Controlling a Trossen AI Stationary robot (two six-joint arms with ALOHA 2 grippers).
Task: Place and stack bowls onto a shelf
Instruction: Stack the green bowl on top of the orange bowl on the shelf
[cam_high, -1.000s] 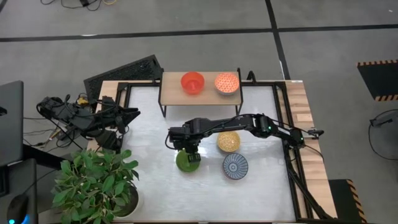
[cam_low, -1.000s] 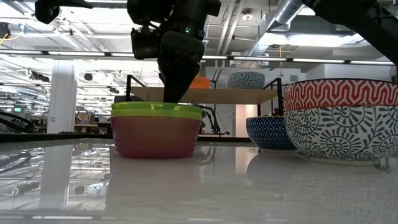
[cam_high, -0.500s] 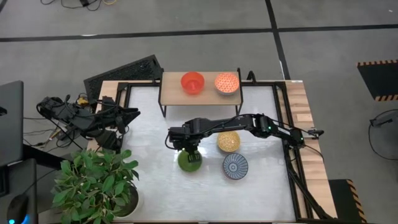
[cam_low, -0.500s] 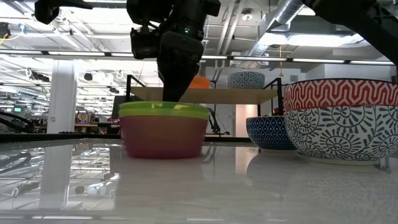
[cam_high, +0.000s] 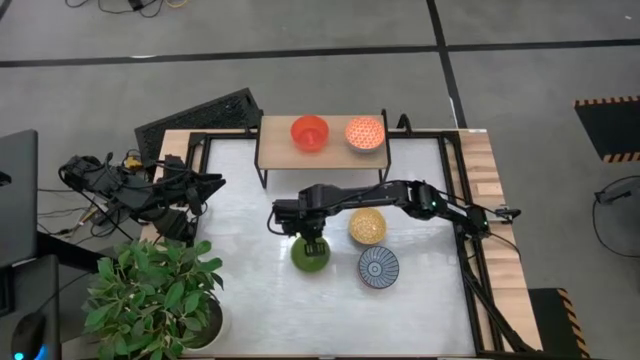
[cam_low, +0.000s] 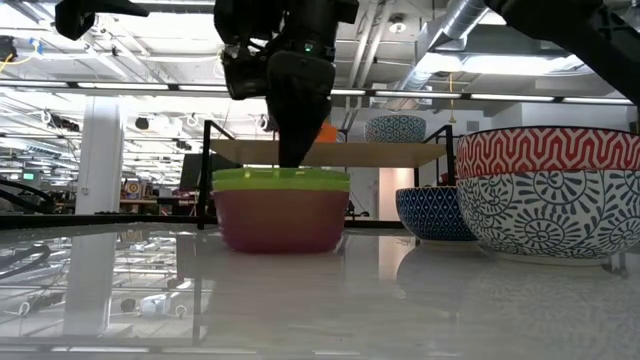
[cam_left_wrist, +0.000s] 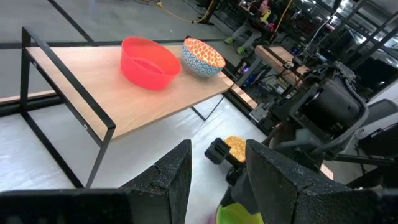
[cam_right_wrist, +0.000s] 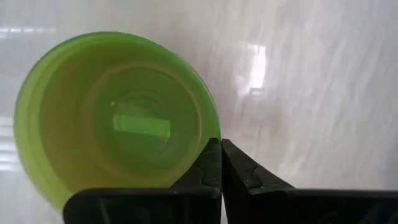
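Note:
The green bowl (cam_high: 311, 254) sits nested in a magenta bowl (cam_low: 282, 222) that stands on the white table. My right gripper (cam_high: 312, 242) reaches in from the table's right and is shut on the green bowl's rim. A yellow bowl (cam_high: 367, 227) and a blue-grey radial-lined bowl (cam_high: 378, 266) stand on the table to the right of it. The shelf (cam_high: 330, 152) at the far edge carries a red bowl (cam_high: 309, 131) and an orange-patterned bowl (cam_high: 365, 133). My left gripper (cam_left_wrist: 219, 149) waits open at the table's left edge. My right gripper pinches the green bowl's rim (cam_right_wrist: 211, 134) between its two fingers, one inside the bowl and one outside. The fingers (cam_low: 293, 150) come from above, pointing down. The bowl stays upright in the magenta bowl, whose base is on the table.
A leafy potted plant (cam_high: 150, 295) stands at the near left corner. Cables and the left arm (cam_high: 150, 195) fill the left edge. In the low view a red-patterned bowl (cam_low: 548, 150) sits in a blue-patterned one (cam_low: 540, 215) close by. Bare white table (cam_high: 250, 300) lies near the green bowl.
My right gripper has moved toward the table's right and slightly toward the far edge, and has closed on the green bowl's rim. The green and magenta bowls have slid along the table with it, upright, their base still on the surface.

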